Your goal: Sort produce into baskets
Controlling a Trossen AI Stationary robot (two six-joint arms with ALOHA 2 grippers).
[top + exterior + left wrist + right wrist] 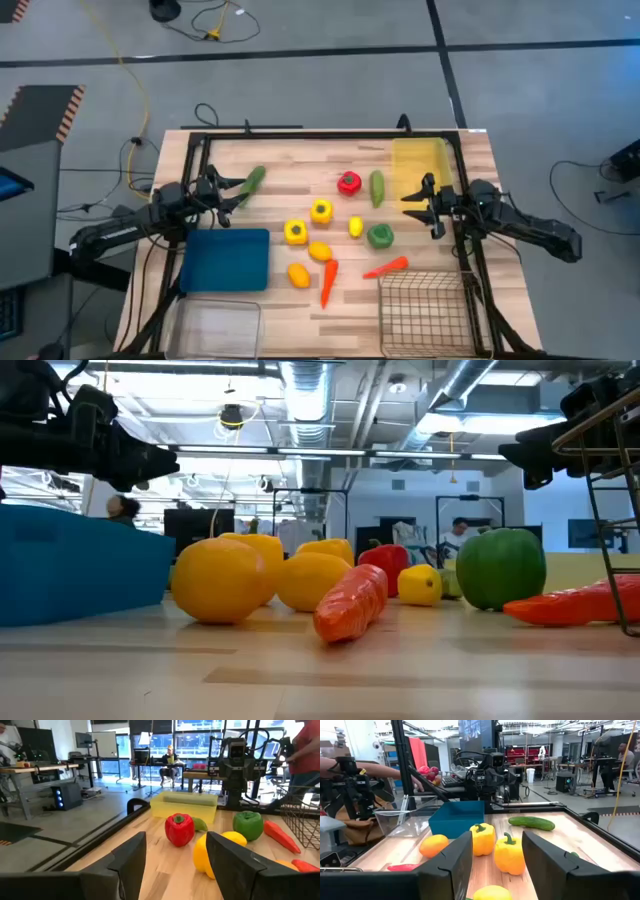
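Produce lies loose in the middle of the table (420,330), between the two arms, and as far as I see nothing is sorted yet: the blue tray (226,258), the yellow tray (420,165), the clear bin (212,327) and the wire basket (425,310) hold nothing. My left gripper (240,187) hangs with fingers apart beside a cucumber (252,180), and my right gripper (412,204) is also open and holds nothing, near the green pepper (379,236). I judge we are at the first pick; next I must lower one gripper over a piece and close
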